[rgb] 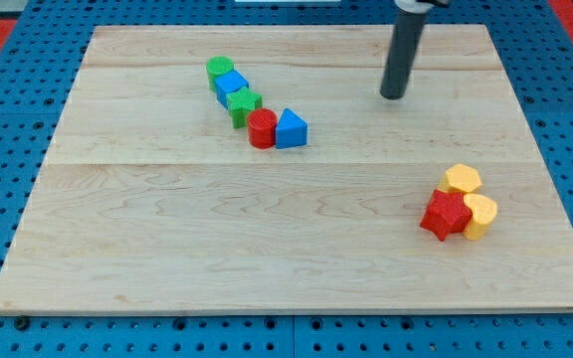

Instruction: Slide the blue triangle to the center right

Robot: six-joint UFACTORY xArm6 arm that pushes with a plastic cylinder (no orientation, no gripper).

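Observation:
The blue triangle lies on the wooden board a little above the middle, touching a red cylinder on its left. My tip rests on the board well to the triangle's right and slightly higher in the view, apart from every block.
A chain runs up and left from the red cylinder: a green star-like block, a blue block, a green cylinder. At the view's right sit a red star, a yellow hexagon and a yellow block, clustered together.

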